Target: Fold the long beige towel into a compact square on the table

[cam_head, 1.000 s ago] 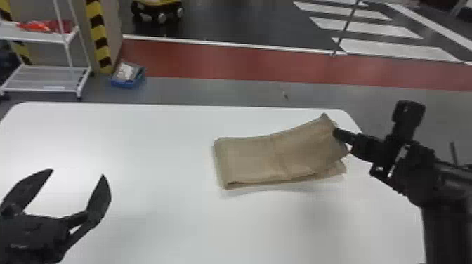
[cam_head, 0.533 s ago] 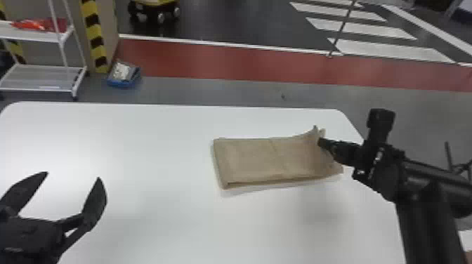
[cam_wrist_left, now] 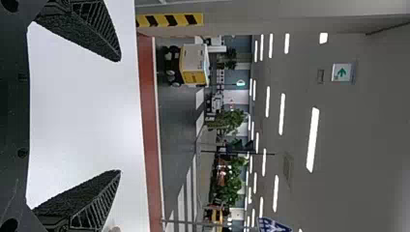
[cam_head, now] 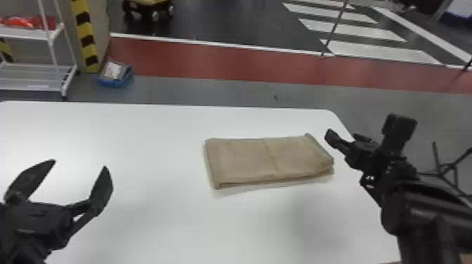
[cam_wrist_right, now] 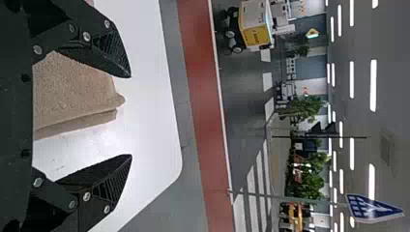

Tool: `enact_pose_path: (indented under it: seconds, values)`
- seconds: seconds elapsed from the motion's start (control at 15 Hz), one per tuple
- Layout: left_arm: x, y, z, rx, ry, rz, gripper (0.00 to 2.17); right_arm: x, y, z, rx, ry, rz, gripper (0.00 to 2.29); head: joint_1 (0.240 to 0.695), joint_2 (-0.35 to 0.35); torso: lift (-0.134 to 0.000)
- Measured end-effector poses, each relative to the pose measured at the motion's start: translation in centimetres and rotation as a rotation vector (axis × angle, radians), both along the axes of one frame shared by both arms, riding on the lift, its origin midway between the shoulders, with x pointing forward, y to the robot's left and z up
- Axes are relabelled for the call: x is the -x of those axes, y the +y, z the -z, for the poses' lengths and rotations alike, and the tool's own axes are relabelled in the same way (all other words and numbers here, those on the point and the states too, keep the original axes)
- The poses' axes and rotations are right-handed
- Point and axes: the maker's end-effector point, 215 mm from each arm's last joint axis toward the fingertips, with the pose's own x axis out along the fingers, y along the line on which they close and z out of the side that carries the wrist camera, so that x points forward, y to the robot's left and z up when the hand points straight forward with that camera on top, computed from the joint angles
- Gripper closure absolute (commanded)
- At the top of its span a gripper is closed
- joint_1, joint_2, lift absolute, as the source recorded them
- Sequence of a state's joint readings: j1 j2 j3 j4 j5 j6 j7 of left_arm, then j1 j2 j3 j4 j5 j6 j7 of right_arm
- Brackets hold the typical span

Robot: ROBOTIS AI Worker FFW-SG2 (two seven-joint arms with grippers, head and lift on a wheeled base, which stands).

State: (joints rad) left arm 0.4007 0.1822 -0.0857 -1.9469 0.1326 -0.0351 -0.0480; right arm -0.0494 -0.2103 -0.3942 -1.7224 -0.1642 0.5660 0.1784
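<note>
While one big floor (cam_head: 210, 89) spreads out behind everything, a red band (cam_head: 217, 63) runs across it. I count four slanted white bars (cam_head: 372, 51) there in the head view. One white worktop (cam_head: 140, 151) comes next in size. One yellow and white cart (cam_wrist_left: 194, 63) with black wheels is back on the dark floor. To the left, past the worktop, there is one white rack (cam_head: 58, 33) with two shelves, and one yellow and black post (cam_head: 84, 31) right by it.

There are two grippers. The left gripper (cam_head: 80, 164) is over the left side of the worktop, well apart from the towel (cam_head: 246, 158), and its two jaws are spread wide and empty. The right gripper (cam_head: 343, 134) is near the towel's right end. Its two jaws are wide apart and empty too, and in the right wrist view one jaw gets in the way and hides some of the towel.

The one beige towel lies folded in flat layers on the right part of the worktop. One little blue box (cam_head: 113, 83) is on the floor by the post.
</note>
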Motion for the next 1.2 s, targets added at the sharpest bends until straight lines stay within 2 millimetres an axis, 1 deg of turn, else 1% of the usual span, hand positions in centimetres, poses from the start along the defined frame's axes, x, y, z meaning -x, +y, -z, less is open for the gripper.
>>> enact_pose_path:
  seconds: [0.13,0.2,0.33,0.47,0.53,0.67,0.73,0.87,0.93,1.07,1.2]
  values:
    - [-1.7,-3.3,0.2,0.023,0.007,0.043,0.04,3.1,-1.3,-0.3,0.065,-0.059,0.059,0.07,0.695,-0.317,-0.123]
    - [-2.6,-4.8,0.9,0.033,0.027,0.064,0.05,4.5,-1.9,0.0,0.081,-0.076,0.083,0.08,0.695,-0.35,-0.123]
    - [-4.3,-8.2,2.6,0.044,0.079,0.11,0.12,7.5,-3.9,1.3,0.076,-0.083,0.137,0.09,0.695,-0.35,-0.123]
    - [-5.8,-11.4,4.5,0.059,0.147,0.154,0.21,10.7,-6.5,2.3,0.041,-0.096,0.202,0.09,0.695,-0.35,-0.123]
    - [-6.3,-13.2,5.3,0.072,0.188,0.182,0.21,12.1,-7.6,2.4,0.033,-0.106,0.225,0.09,0.695,-0.35,-0.123]
    - [-7.0,-16.7,6.9,0.104,0.271,0.244,0.21,14.0,-8.6,2.3,0.042,-0.126,0.241,0.09,0.695,-0.35,-0.123]
    - [-7.3,-18.4,7.5,0.117,0.299,0.269,0.21,14.5,-8.7,2.3,0.046,-0.132,0.239,0.09,0.695,-0.35,-0.123]
    - [-7.5,-22.5,8.2,0.141,0.337,0.329,0.21,15.3,-8.5,2.6,0.049,-0.135,0.232,0.09,0.695,-0.35,-0.123]
    - [-7.5,-23.7,8.9,0.14,0.355,0.347,0.21,15.5,-8.3,2.7,0.049,-0.136,0.226,0.09,0.695,-0.35,-0.123]
    - [-7.6,-24.8,10.5,0.111,0.383,0.362,0.22,15.5,-7.8,2.8,0.05,-0.139,0.217,0.09,0.695,-0.35,-0.123]
    - [-7.9,-24.9,11.5,0.09,0.392,0.358,0.22,15.0,-7.0,2.6,0.048,-0.146,0.201,0.09,0.695,-0.35,-0.123]
